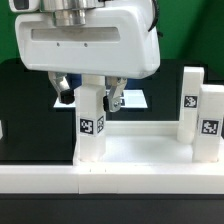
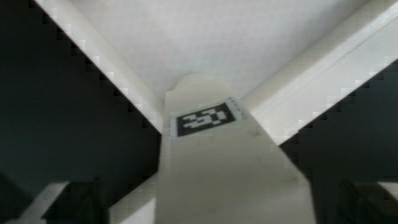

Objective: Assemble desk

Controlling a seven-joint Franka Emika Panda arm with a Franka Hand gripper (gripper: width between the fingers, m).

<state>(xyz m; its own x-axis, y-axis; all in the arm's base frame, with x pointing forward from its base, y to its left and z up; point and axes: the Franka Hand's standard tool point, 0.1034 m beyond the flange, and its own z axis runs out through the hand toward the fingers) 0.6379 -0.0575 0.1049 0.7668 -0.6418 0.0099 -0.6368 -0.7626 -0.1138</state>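
Exterior view: gripper [image 1: 101, 103] hangs over the upright white leg [image 1: 91, 125] at about 7 o'clock of centre, jaws spread wide to either side of the leg top, apparently not clamping it. That leg stands at the near corner of the white tabletop [image 1: 140, 152] on the black table [image 1: 25, 110]; two more marker-bearing legs [image 1: 191, 110] [image 1: 210, 125] stand at 3 o'clock. Wrist view: the leg [image 2: 217, 160], marker tag facing the camera, rises between the two dark fingertips [image 2: 71, 200].
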